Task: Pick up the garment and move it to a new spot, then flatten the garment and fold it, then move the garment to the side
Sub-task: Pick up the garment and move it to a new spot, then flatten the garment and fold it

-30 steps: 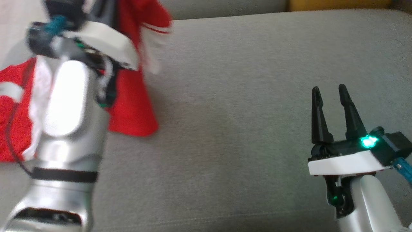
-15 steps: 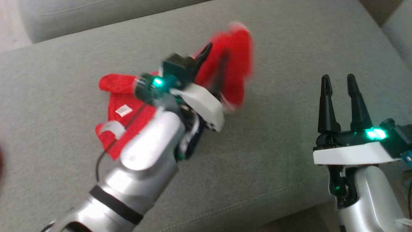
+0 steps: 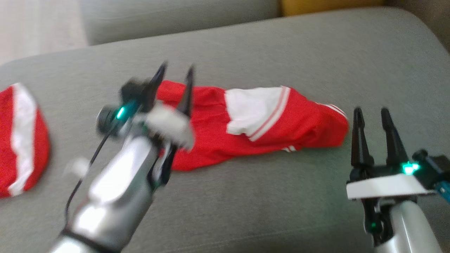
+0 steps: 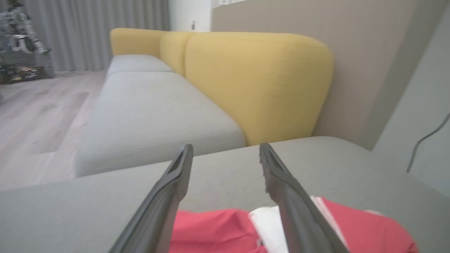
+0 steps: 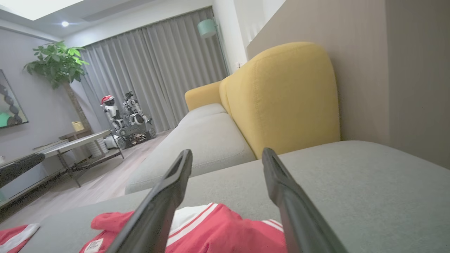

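While the red-and-white garment (image 3: 253, 126) lies rumpled on the sofa cushion (image 3: 281, 196) just under the left gripper (image 3: 177, 66), jaws spread and empty, and left of the equally open right gripper (image 3: 371, 110), the relocation appears done, with flattening, folding and setting aside left to do.

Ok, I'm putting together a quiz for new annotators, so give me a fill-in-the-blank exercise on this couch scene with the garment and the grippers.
1. The garment lying on the grey cushion is ____ with white panels.
2. The left gripper, over one end of the garment, has its jaws ____.
3. The backrest beyond the cushion is ____.
4. A second red and white piece lies at the head view's ____ edge.
Missing words: red; open; yellow; left.
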Motion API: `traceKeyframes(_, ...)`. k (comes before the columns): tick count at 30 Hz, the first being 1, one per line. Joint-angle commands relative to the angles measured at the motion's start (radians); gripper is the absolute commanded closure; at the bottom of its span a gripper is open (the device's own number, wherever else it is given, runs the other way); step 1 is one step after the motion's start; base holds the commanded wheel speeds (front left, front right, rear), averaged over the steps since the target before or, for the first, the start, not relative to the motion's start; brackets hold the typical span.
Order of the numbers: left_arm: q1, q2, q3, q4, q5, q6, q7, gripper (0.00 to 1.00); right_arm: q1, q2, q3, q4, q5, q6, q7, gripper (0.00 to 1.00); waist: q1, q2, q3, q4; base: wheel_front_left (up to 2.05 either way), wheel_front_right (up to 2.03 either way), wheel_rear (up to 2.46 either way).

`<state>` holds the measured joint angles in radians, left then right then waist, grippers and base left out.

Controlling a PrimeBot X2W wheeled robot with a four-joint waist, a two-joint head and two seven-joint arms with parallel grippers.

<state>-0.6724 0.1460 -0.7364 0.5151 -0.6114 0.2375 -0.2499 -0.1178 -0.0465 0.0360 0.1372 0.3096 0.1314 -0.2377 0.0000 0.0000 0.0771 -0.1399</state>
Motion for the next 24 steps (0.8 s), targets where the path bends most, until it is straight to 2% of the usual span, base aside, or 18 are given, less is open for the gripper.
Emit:
traceKeyframes(1,0.039,0.047,0.051,-0.058,0.005,0.002,-0.011,0.00,-0.001,-0.004,0.014,-0.024,-0.010,-0.001,0.006,0.00,0.0000,0.0000,-0.052,0.081,0.00,0.00,0.00)
traceKeyframes(6,0.273,0.099,0.112,-0.209,0.022,0.018,-0.012,0.00,0.059,-0.004,0.004,-0.009,-0.032,-0.001,0.034,0.00,0.0000,0.0000,-0.090,0.155,0.00,0.00,0.00)
traceKeyframes(11,0.458,0.067,0.189,-0.339,0.065,0.056,-0.012,0.00,0.090,-0.004,-0.024,0.001,-0.039,-0.001,0.052,0.00,0.0000,0.0000,-0.097,0.208,0.00,0.00,0.00)
traceKeyframes(18,0.497,0.007,0.238,-0.363,0.141,0.028,-0.012,0.00,0.064,-0.004,-0.056,0.031,-0.063,-0.001,0.094,0.00,0.0000,0.0000,-0.097,0.230,0.00,0.00,0.00)
traceKeyframes(24,0.528,-0.020,0.282,-0.346,0.165,-0.002,-0.012,0.00,-0.029,-0.004,-0.113,0.113,-0.102,-0.001,0.180,0.00,0.0000,0.0000,-0.080,0.244,0.00,0.00,0.00)
